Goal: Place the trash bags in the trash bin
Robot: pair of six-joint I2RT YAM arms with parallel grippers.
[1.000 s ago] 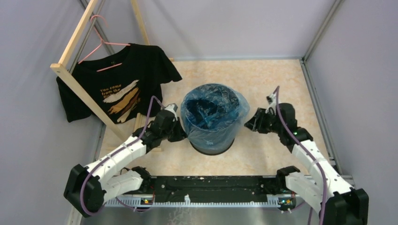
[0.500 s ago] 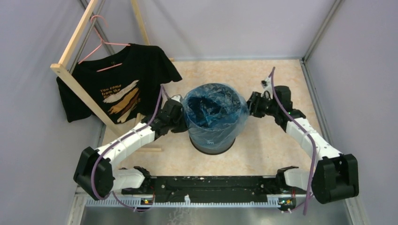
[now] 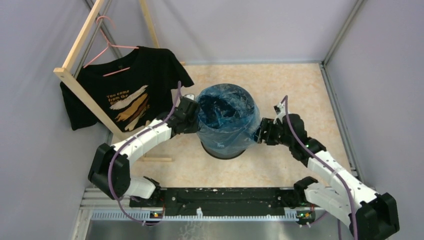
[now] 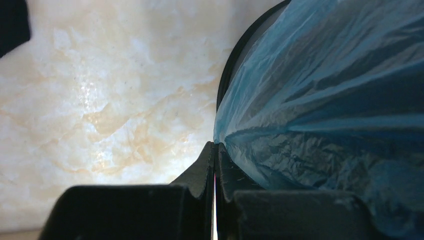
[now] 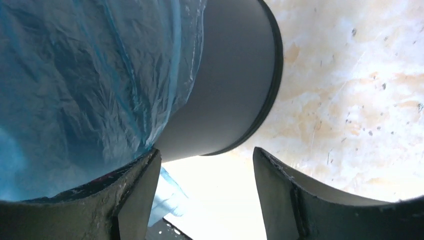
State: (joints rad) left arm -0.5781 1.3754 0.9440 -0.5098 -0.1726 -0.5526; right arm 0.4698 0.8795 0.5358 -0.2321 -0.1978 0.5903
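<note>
The dark round trash bin (image 3: 235,152) stands mid-table. The light-blue trash bag (image 3: 225,112) lines it and drapes over the rim down the outside. My left gripper (image 3: 190,113) sits at the bin's left side. In the left wrist view it (image 4: 215,145) is shut, and the bag's (image 4: 325,100) edge runs into its tips beside the bin rim (image 4: 227,75). My right gripper (image 3: 260,134) is open against the bin's right side. In the right wrist view it (image 5: 207,151) holds nothing. Its left finger (image 5: 135,185) touches the bag (image 5: 75,75) over the bin wall (image 5: 230,75).
A black T-shirt (image 3: 130,90) hangs on a pink hanger from a wooden rack (image 3: 85,95) at the back left, close behind my left arm. Grey walls enclose the table on three sides. A black rail (image 3: 220,195) runs along the near edge.
My left gripper slid from the bin's front-left up to its left side, staying shut. My right gripper swung back, then forward again at the bin's right side and opened wider. The bag hangs lower on the right.
</note>
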